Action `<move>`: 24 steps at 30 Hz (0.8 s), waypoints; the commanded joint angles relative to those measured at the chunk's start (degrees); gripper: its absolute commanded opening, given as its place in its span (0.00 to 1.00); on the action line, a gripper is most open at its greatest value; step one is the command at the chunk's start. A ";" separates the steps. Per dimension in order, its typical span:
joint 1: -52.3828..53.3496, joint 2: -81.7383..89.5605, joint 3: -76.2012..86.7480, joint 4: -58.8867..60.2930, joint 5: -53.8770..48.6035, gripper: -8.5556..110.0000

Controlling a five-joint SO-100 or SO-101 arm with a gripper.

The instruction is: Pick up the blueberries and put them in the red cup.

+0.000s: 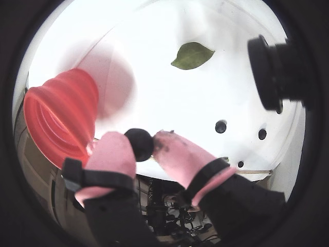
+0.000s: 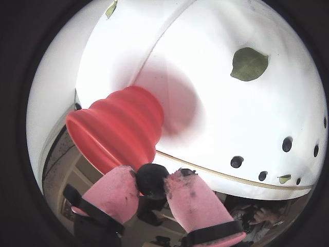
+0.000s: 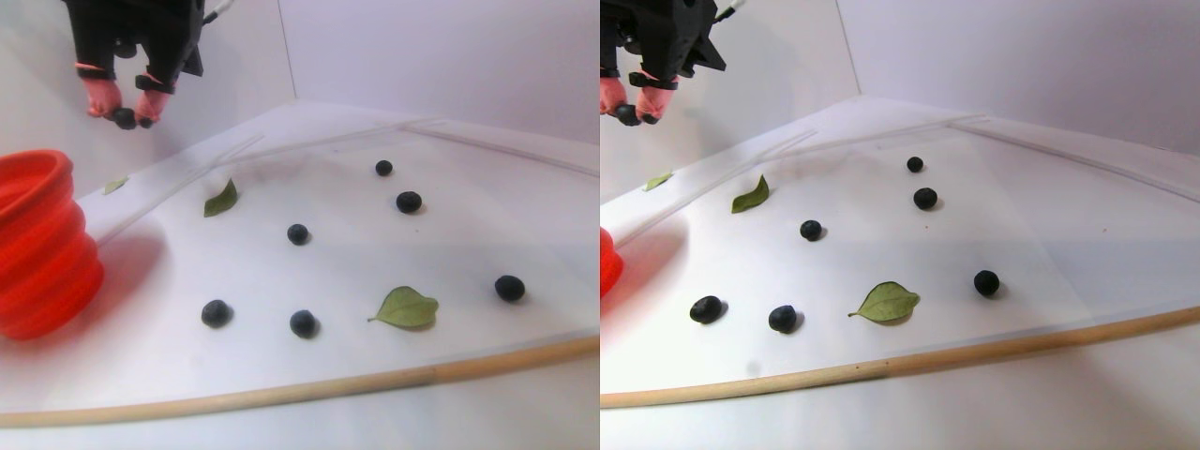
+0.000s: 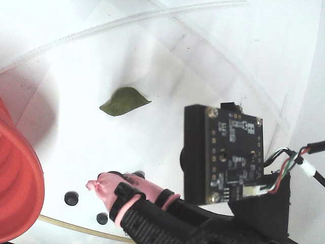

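My gripper (image 1: 140,140) is shut on one blueberry (image 1: 138,146), a dark round berry pinched between the pink fingertips. Another wrist view shows the same grip (image 2: 152,176) on the berry (image 2: 150,182). The red cup (image 1: 61,116) lies to the left of the fingers in both wrist views (image 2: 118,128). In the stereo pair view the gripper (image 3: 125,117) hangs high above the table, up and to the right of the cup (image 3: 37,244). Several more blueberries (image 3: 298,233) lie spread over the white board.
Green leaves (image 3: 406,307) (image 3: 221,200) lie among the berries, and one leaf (image 1: 191,55) shows in a wrist view. A wooden strip (image 3: 281,394) edges the board's front. A black camera module (image 1: 272,72) juts in at the right, and its circuit board (image 4: 223,152) shows in another view.
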 commanded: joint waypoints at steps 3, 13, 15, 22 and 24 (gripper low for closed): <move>-5.19 6.59 -1.93 2.55 3.08 0.15; -9.67 8.09 0.44 4.22 6.42 0.15; -10.55 7.65 0.97 4.13 6.86 0.15; -13.97 5.71 2.29 2.99 8.79 0.15; -14.85 5.01 2.64 2.29 9.23 0.16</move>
